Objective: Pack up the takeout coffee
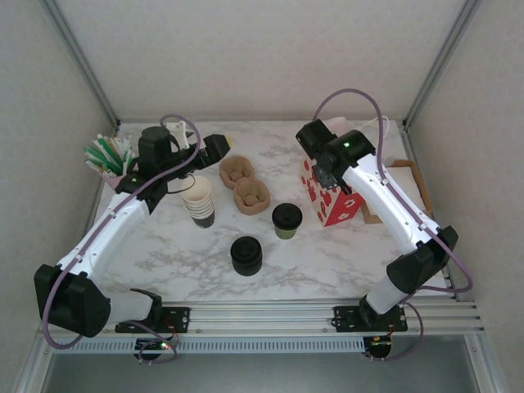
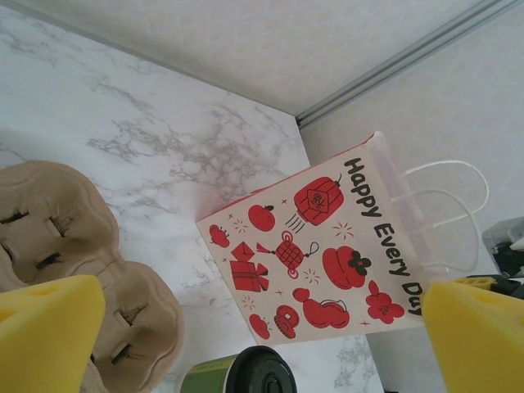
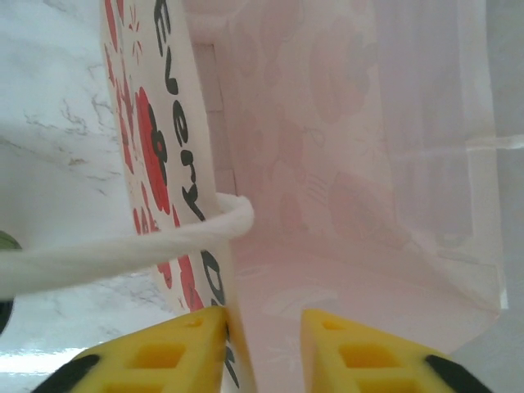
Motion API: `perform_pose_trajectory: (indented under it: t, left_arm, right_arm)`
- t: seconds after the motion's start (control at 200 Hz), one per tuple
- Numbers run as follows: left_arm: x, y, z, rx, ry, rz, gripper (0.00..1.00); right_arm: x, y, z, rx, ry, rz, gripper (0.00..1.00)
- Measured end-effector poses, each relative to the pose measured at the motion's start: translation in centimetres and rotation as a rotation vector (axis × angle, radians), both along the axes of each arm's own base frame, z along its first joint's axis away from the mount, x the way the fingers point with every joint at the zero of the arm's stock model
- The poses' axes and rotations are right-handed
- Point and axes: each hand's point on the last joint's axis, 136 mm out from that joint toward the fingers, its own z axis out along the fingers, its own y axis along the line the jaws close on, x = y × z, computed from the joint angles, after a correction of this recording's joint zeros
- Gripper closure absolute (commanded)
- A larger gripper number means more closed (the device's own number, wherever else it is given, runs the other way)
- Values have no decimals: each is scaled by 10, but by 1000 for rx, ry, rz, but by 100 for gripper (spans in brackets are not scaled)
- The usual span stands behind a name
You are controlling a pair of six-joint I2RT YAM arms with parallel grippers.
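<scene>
**Upright takeout coffee (image 1: 286,219) beside the paper bag (image 1: 332,205)**

The cup stands on the marble table (image 1: 164,246) just left of the red-printed bag, its long axis vertical and black lid uppermost. The right gripper (image 3: 264,327) has its jaws slightly parted astride the bag's wall, not clamping it. The left gripper (image 2: 262,327) is spread wide, empty.

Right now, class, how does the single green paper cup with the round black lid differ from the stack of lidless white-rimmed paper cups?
The green lidded paper cup is one cup; the white-rimmed cup stack is several nested. The cup is closed; the stack is open-topped and taller. Both stand upright on the marble table.
</scene>
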Motion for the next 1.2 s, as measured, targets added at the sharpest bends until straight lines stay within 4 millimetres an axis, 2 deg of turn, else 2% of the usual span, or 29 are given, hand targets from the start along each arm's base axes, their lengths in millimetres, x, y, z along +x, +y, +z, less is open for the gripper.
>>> perform_pose_trajectory:
  t: [0.135, 0.22, 0.275, 0.396, 0.501, 0.601, 0.751, 0.861, 0.961, 1.071, 1.197]
  left_arm:
    - [-2, -2, -2, -4, 8, -3, 0]
    - [-3, -1, 2, -9, 2, -1, 0]
    - [-6, -2, 7, -15, -11, -3, 0]
    - [-16, -3, 23, -23, -54, -5, 0]
    - [-23, 1, 39, -26, -99, 10, 0]
    - [-23, 4, 48, -15, -131, 29, 0]
    - [-13, 8, 56, 20, -151, 52, 0]
    - [0, 16, 50, 31, -136, 79, 0]
    - [17, 33, 39, 30, -108, 125, 0]
    - [37, 56, 26, 16, -71, 184, 0]
    - [57, 81, 10, -15, -32, 243, 0]
  right_arm:
    - [-8, 1, 16, 63, -39, 3, 46]
    - [-14, 2, 31, 119, -70, 17, 27]
    - [-19, 4, 41, 173, -95, 21, 17]
    - [-30, 13, 64, 302, -134, 67, 1]
    - [-37, 30, 80, 421, -149, 121, 1]
    - [-42, 55, 90, 504, -144, 195, 1]
    - [-46, 101, 103, 579, -122, 314, 1]
    - [-46, 138, 107, 601, -96, 394, 1]
    - [-37, 171, 103, 599, -74, 434, 1]
    - [-18, 205, 92, 570, -68, 443, 1]
    - [5, 239, 66, 532, -49, 441, 1]
